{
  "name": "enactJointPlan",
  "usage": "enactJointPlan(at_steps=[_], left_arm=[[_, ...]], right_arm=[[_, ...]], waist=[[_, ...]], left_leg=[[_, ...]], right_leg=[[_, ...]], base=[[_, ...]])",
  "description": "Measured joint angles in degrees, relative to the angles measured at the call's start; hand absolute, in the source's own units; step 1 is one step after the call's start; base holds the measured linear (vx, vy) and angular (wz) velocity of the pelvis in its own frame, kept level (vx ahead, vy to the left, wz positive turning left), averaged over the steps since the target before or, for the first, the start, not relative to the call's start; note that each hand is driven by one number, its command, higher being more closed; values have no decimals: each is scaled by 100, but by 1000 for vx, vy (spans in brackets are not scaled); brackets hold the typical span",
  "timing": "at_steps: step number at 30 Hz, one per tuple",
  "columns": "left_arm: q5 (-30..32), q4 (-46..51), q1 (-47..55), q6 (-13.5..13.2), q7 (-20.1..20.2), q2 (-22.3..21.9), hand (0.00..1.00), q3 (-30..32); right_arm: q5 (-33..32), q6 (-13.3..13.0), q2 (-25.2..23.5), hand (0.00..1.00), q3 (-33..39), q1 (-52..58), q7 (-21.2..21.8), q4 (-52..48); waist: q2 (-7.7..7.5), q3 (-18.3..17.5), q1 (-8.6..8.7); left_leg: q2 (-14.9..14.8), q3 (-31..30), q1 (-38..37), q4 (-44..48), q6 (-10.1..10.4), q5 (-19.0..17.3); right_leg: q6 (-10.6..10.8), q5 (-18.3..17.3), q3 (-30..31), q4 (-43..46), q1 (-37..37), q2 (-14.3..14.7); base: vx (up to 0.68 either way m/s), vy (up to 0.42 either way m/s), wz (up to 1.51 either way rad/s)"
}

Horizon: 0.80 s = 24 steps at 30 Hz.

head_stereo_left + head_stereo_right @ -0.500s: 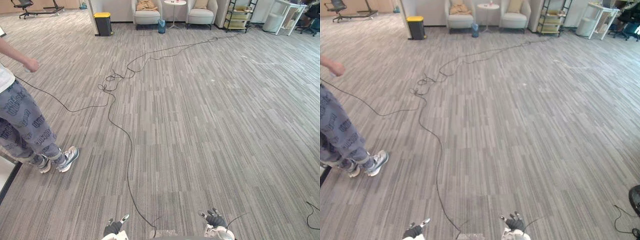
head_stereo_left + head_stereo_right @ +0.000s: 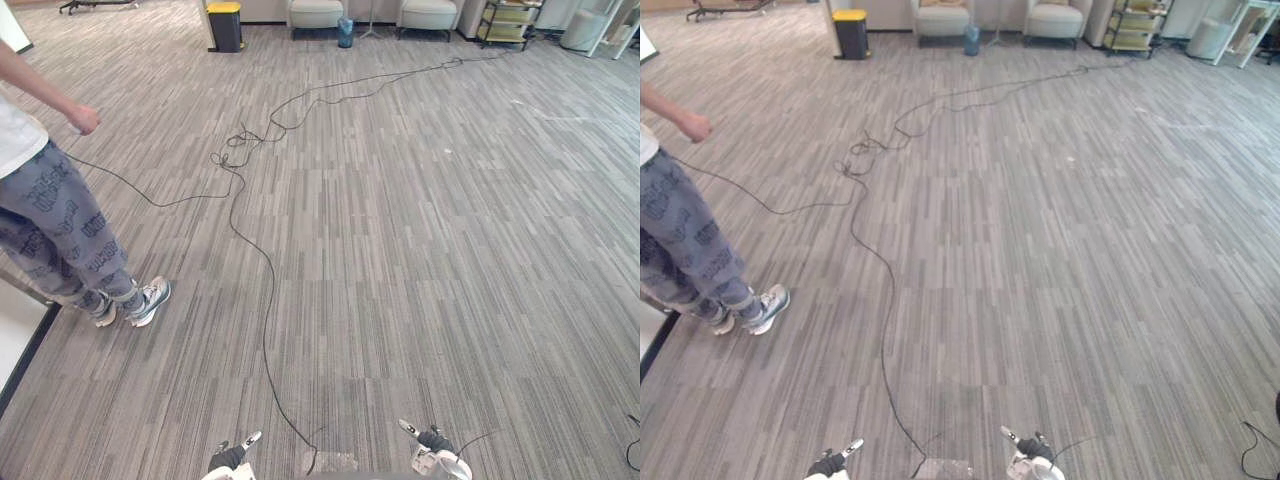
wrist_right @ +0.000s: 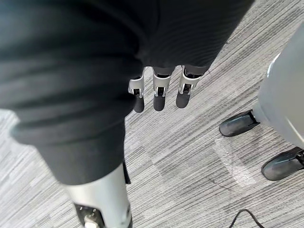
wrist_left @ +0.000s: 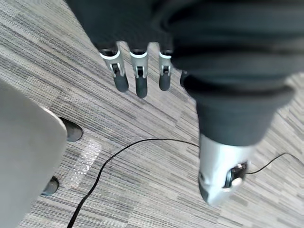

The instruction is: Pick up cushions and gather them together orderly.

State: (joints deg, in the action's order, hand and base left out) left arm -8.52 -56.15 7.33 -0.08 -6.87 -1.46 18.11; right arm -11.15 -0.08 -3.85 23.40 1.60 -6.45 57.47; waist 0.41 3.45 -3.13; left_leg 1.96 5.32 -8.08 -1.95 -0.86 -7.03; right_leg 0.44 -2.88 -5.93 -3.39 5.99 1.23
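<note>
No cushion is plainly in view. My left hand hangs low at the bottom edge of the left eye view, over bare grey carpet. Its fingers are straight and hold nothing. My right hand hangs at the same height a little to the right. Its fingers are also straight and empty. Two pale armchairs stand far off at the back wall, with only their seats and fronts showing.
A person in patterned trousers and sneakers stands at the left, one arm held out. A black bin with a yellow lid and a small blue bin sit by the armchairs. A shelf unit stands back right. A white panel lies lower left.
The camera has tipped down and shifted, so the back wall and armchairs sit higher and are cut off. Both hands hang as before.
</note>
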Motion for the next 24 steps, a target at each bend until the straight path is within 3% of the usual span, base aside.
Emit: enactJointPlan(at_steps=[21, 24], left_arm=[[177, -187, -214, 49, 169, 120, 0, -233], [175, -155, -218, 49, 200, 114, 0, -220]], right_arm=[[-11, 49, 182, 0, 257, -127, 41, 235], [-17, 30, 177, 0, 294, -131, 43, 189]], waist=[[11, 191, 46], [36, 222, 71]], left_leg=[[56, -107, 13, -190, -60, 156], [40, -97, 145, -110, -20, 111]], right_leg=[[4, -13, -102, -13, -58, -37], [-8, -189, -122, 282, -248, -49]], base=[[-8, -2, 2], [-3, -5, 1]])
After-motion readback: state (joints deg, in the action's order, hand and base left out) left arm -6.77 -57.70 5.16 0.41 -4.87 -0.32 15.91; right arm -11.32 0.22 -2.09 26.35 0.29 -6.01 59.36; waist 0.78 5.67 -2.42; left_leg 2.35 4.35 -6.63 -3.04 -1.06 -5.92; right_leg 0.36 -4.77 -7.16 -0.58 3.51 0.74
